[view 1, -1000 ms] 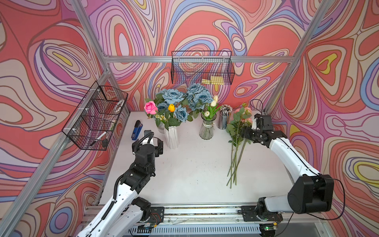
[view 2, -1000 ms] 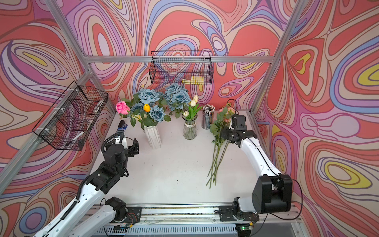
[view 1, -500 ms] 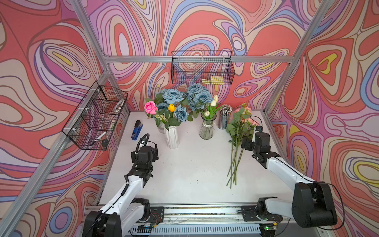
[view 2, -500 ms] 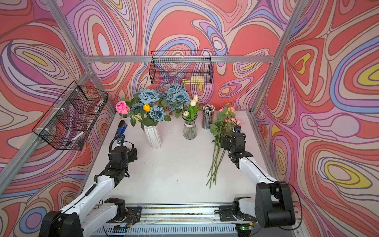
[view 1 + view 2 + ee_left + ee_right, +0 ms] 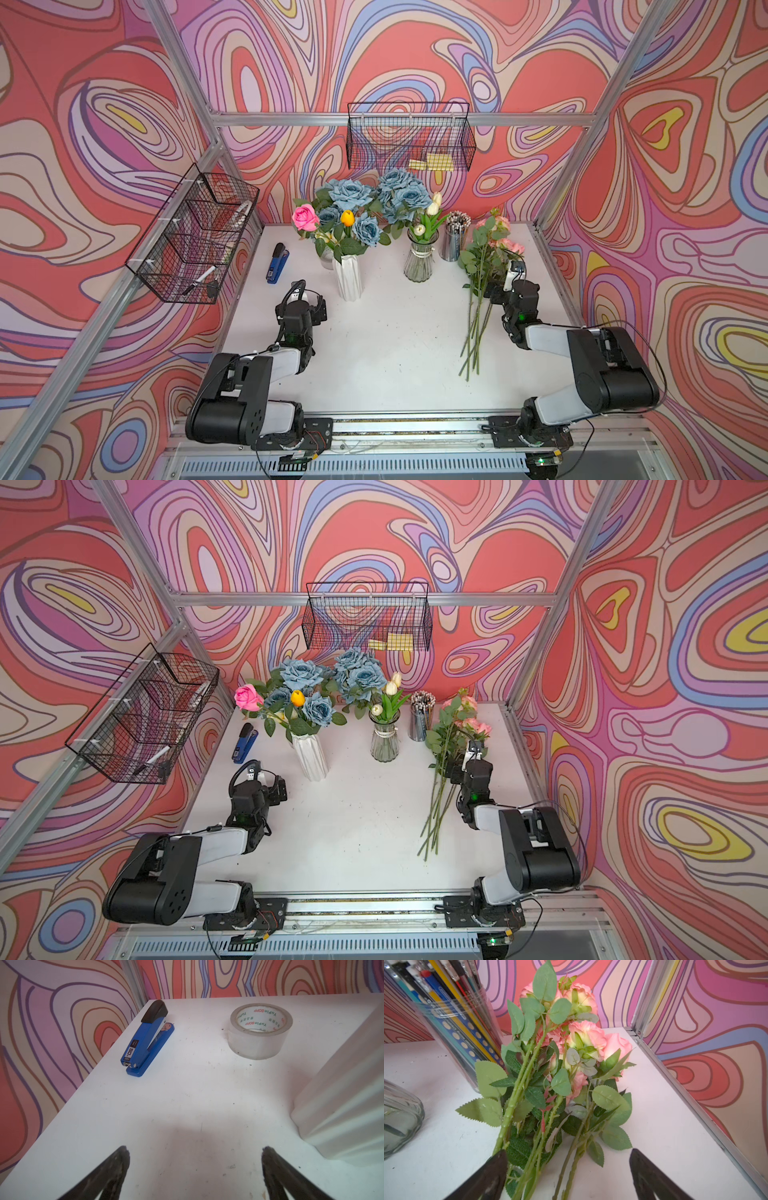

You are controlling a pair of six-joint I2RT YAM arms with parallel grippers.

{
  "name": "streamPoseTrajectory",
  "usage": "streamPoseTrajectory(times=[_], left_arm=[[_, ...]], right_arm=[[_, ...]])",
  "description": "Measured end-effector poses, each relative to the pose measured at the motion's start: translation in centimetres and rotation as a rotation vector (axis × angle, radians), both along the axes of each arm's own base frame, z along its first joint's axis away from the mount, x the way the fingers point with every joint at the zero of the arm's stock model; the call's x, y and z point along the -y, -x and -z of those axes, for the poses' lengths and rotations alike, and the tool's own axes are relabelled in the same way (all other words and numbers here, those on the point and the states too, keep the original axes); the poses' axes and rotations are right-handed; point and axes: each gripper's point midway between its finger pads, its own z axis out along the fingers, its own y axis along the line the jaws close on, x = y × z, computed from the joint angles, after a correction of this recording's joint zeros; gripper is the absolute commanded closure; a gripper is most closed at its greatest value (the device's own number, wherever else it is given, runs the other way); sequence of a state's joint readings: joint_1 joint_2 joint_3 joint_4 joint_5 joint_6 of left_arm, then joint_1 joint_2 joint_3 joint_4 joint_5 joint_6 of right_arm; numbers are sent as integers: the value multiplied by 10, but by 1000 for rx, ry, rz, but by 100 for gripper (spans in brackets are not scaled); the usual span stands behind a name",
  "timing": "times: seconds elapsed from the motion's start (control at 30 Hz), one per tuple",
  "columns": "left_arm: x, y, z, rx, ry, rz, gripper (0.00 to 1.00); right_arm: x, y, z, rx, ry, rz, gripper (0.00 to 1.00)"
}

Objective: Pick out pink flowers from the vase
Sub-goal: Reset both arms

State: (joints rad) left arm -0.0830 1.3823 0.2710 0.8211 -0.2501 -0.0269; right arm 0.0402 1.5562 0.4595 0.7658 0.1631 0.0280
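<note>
Both top views look down on the whole desk [image 5: 395, 353] — wrist views skim it, flanking the white vase [image 5: 348, 276].

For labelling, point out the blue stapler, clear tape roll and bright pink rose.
blue stapler [image 5: 139, 1043]: left wrist view, top arm.
clear tape roll [image 5: 256, 1045]: left wrist view, side wall.
bright pink rose [image 5: 305, 217]: in a top view, bloom centre.
</note>
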Motion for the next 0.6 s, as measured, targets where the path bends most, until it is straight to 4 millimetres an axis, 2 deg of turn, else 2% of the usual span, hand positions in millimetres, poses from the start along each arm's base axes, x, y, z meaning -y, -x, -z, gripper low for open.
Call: streamPoseTrajectory(times=[0.1,0.3,0.4,0.43,0.6], left_arm=[[5,-6,-2,29,3,31,0],[13,-12,20,-11,0,74,0],[12,-16,16,0,0,71,0],[12,-18,13,5,-1,68,0],[8,-32,-2,37,-3,44,0]], right_arm=[[-5,-5,7,14,3,-31,8],[-10,-8,14,35,7,-64,8],[-11,-9,15,40,5,-69,8],[-11,-9,15,41,5,-69,2],[-10,-10,15,45,5,-60,2]])
